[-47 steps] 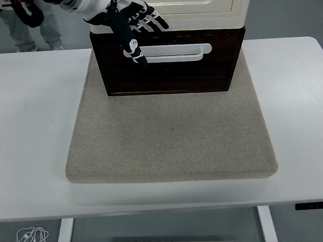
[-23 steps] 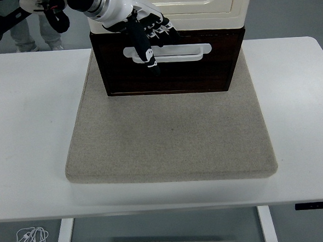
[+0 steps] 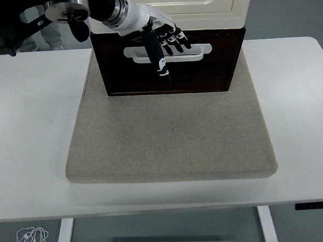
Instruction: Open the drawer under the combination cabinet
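A cream cabinet (image 3: 198,3) stands at the back of the mat, with a dark brown drawer (image 3: 202,69) beneath it. The drawer front carries a white bar handle (image 3: 193,53). My left hand (image 3: 165,46) reaches in from the upper left and hangs in front of the handle's middle, fingers spread and relaxed, thumb pointing down over the drawer front. It grips nothing. The handle's middle is partly hidden behind the fingers. The drawer front sits roughly flush under the cabinet.
A grey felt mat (image 3: 170,137) covers the middle of the white table (image 3: 25,135) and carries the cabinet. A person's legs (image 3: 49,34) stand beyond the table at the top left. Cables (image 3: 29,237) lie on the floor below.
My left hand has moved rightward and slightly down along the drawer front, from the handle's left end toward its middle. The drawer has not moved.
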### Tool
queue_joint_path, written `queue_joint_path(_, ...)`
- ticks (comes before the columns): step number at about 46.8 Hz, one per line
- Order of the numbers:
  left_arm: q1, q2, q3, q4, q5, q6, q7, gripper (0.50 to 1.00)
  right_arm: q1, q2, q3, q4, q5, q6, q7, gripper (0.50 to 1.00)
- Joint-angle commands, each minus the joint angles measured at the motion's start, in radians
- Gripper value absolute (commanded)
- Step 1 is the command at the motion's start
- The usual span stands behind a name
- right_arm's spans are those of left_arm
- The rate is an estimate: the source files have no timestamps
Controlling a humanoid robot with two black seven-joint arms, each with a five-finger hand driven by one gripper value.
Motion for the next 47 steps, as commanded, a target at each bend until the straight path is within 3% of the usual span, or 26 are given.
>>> queue_joint_path(1,0.000,-0.002,0.000,0.002,0.000,0.003,-0.001,1.000,0.000,0.000,0.000,0.000,0.000,0.000,0.000,0.926)
queue_joint_path(47,-0.001,0.001,0.040,0.053,0.009,0.008,-0.001,1.000,0.000,0.000,0.000,0.000,0.000,0.000,0.001,0.926)
